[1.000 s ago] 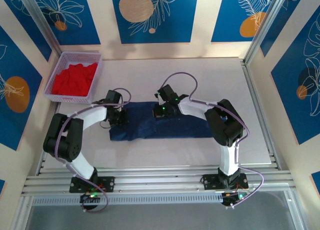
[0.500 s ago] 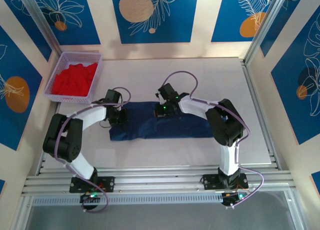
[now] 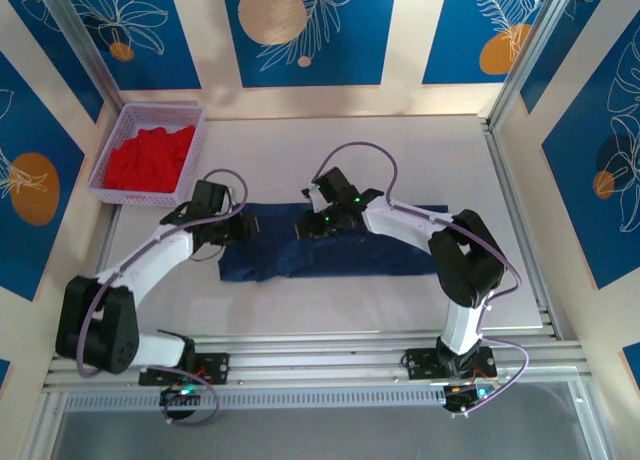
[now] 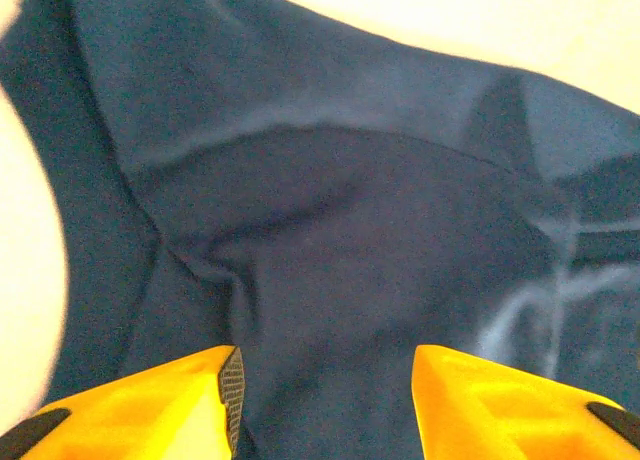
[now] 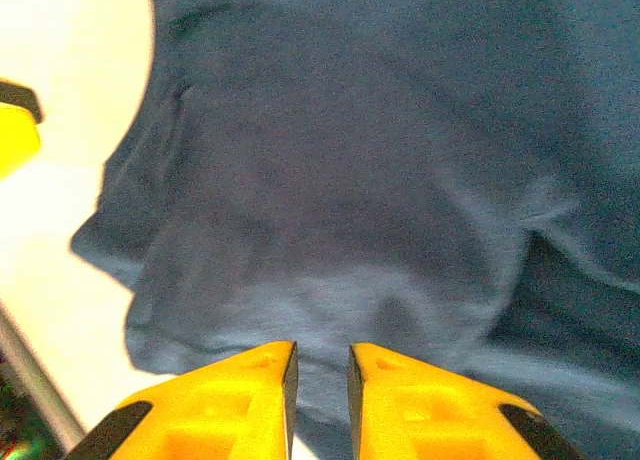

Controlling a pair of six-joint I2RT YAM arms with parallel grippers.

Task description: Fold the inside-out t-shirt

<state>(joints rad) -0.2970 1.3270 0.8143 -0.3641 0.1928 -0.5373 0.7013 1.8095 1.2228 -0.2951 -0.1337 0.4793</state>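
A lilac basket point(image 3: 160, 108) holding a red garment point(image 3: 148, 158) sits at the upper left of the desk point(image 3: 420, 160), close beside the left arm. The navy inside-out t-shirt point(image 3: 350, 255) lies as a band across the middle of the frame. The left claw point(image 4: 325, 375) is spread wide above the shirt's left part. The right claw point(image 5: 320, 365) is almost closed, holding nothing above the shirt.
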